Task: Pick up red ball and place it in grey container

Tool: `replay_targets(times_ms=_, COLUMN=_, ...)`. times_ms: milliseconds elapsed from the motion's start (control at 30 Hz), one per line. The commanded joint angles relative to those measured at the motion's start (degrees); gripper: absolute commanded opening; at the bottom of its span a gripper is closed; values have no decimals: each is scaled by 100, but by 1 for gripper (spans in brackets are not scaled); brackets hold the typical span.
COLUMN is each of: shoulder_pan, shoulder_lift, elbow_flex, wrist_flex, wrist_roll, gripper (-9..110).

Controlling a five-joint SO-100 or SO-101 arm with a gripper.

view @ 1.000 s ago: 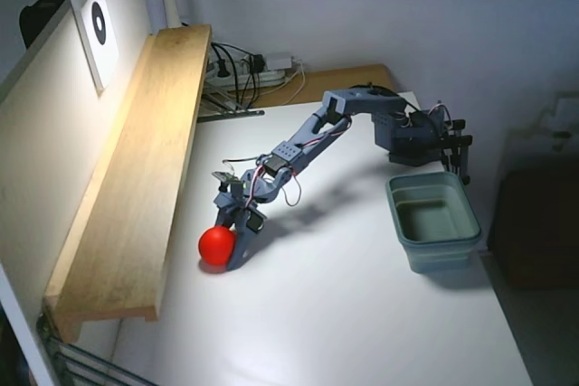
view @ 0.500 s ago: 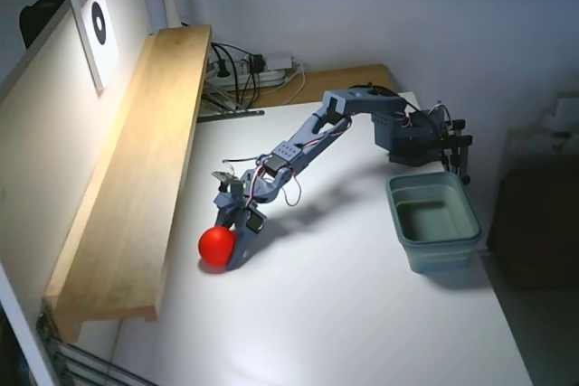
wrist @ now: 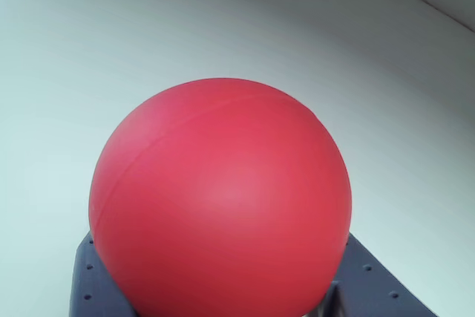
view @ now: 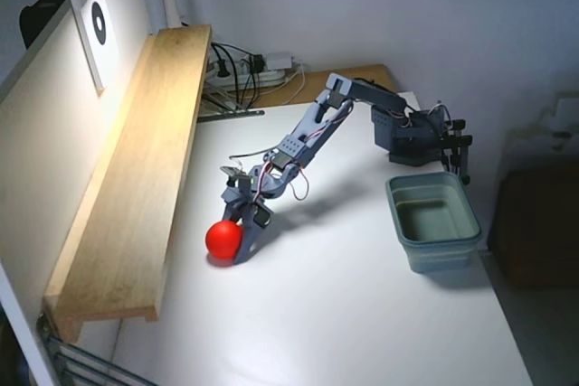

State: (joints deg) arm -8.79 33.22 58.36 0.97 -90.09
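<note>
The red ball [view: 223, 238] sits at table level on the left of the white table, next to the wooden shelf. My gripper [view: 241, 229] reaches down over it, with one finger [view: 249, 240] on the ball's right side and the other above and behind it; the jaws look closed against the ball. In the wrist view the ball [wrist: 220, 200] fills the middle of the frame and rests against the grey lower jaw plate [wrist: 89, 283]. The grey container [view: 433, 221], a grey-green tub, stands empty on the right side of the table, well apart from the gripper.
A long wooden shelf [view: 136, 169] runs along the left wall close to the ball. The dark robot base [view: 412, 137] stands behind the container. Cables and a power strip [view: 253, 70] lie at the back.
</note>
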Motion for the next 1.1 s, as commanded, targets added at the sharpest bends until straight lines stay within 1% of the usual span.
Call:
replay_targets(times_ms=0, shoulder_pan=-52, shoulder_lift=673, elbow_flex=828, wrist_flex=-323, wrist_roll=9, gripper=23)
replay_targets(times_ms=433, shoulder_pan=-52, shoulder_lift=2137, elbow_flex=3496, wrist_flex=-1527, wrist_roll=9, gripper=23)
replay_targets(times_ms=800, shoulder_pan=-52, shoulder_lift=3695, elbow_flex=6073, wrist_flex=-2546, wrist_roll=9, gripper=23)
replay_targets(times_ms=900, shoulder_pan=-52, shoulder_lift=3895, elbow_flex=6372, wrist_flex=-2645, wrist_roll=9, gripper=23)
replay_targets(times_ms=1067, shoulder_pan=-52, shoulder_lift=3937, elbow_flex=6379, wrist_flex=-2610, wrist_roll=9, gripper=23)
